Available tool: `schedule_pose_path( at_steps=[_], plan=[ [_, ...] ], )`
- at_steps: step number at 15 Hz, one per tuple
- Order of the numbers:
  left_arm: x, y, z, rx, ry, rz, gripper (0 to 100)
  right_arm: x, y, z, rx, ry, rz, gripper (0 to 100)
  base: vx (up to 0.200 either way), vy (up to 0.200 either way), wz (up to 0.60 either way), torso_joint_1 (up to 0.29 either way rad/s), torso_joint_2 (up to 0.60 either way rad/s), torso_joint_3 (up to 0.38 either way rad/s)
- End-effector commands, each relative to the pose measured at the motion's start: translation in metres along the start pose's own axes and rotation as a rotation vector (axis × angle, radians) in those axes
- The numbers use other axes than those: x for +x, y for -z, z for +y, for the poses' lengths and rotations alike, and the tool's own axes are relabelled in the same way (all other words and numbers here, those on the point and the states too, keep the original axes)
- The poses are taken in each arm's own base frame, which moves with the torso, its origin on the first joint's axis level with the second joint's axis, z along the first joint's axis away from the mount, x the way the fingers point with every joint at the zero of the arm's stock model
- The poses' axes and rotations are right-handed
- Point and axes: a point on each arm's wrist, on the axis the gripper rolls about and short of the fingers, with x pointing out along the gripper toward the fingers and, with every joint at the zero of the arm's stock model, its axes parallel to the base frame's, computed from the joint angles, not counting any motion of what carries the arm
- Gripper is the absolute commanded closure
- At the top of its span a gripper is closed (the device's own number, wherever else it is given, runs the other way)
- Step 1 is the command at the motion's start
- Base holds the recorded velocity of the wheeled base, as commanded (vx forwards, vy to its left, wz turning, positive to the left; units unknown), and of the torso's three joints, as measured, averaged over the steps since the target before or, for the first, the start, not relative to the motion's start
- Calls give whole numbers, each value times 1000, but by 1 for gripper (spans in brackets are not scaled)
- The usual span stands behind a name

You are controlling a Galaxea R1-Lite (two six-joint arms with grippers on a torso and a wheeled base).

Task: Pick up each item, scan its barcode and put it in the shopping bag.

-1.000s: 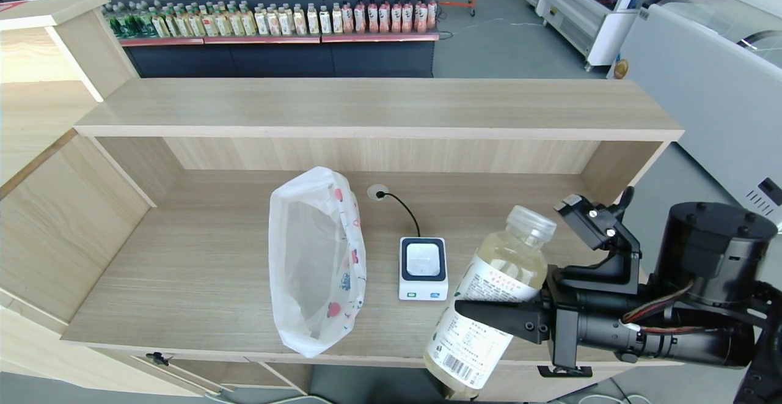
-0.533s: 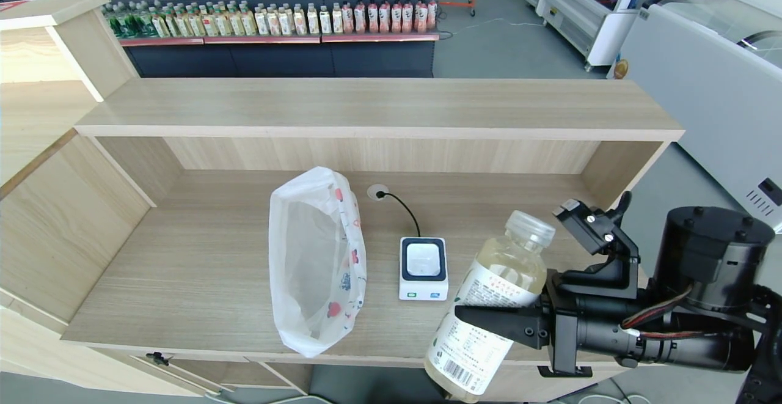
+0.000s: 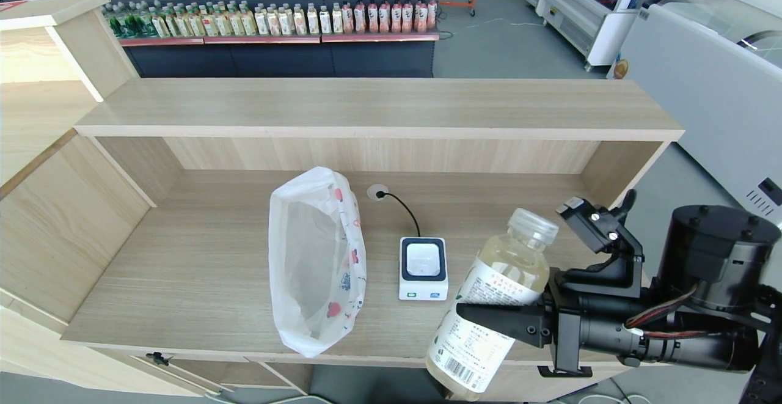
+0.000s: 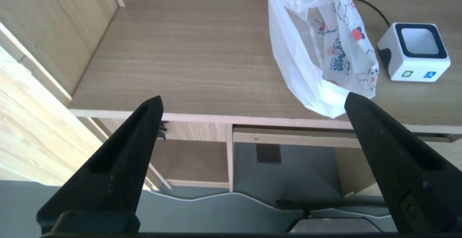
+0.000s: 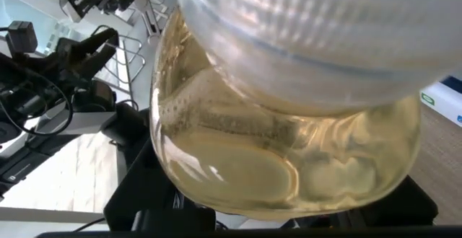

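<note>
My right gripper [image 3: 489,318] is shut on a clear bottle [image 3: 489,312] of pale yellow drink with a white label; its barcode [image 3: 458,370] faces up near the bottle's base. The bottle hangs tilted over the counter's front edge, just right of the white barcode scanner [image 3: 423,268]. Seen from the right wrist, the bottle's cap [image 5: 289,151] is close up. The white shopping bag [image 3: 317,257] stands open left of the scanner, and shows again as the bag [image 4: 317,43] with the scanner [image 4: 415,52] beside it. My left gripper [image 4: 256,159] is open, higher than the counter's front edge.
The wooden counter [image 3: 201,269] has a raised back shelf [image 3: 379,107] and side walls. A black cable [image 3: 403,208] runs from the scanner to a hole in the counter. Store shelves of bottles [image 3: 275,19] and freezers [image 3: 702,68] stand beyond.
The bottle and right gripper have barely moved. The bag and scanner have not moved.
</note>
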Motion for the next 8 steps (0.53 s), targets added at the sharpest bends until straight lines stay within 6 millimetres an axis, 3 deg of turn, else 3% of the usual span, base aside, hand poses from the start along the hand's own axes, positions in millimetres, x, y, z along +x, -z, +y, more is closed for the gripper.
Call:
schedule_pose_path(
  at_steps=[1, 3, 6, 8],
  plan=[
    [0, 0, 0, 0, -1, 0, 0, -1, -1, 1, -5, -1, -7, 100, 0, 0, 0, 0, 0, 0],
    [0, 0, 0, 0, -1, 0, 0, -6, -6, 4, -34, 30, -37, 100, 0, 0, 0, 0, 0, 0],
    [0, 0, 0, 0, -1, 0, 0, -26, -17, 4, -262, 246, -114, 100, 0, 0, 0, 0, 0, 0],
    [0, 0, 0, 0, -1, 0, 0, -70, -17, -26, -603, 608, 20, 100, 0, 0, 0, 0, 0, 0]
  ],
)
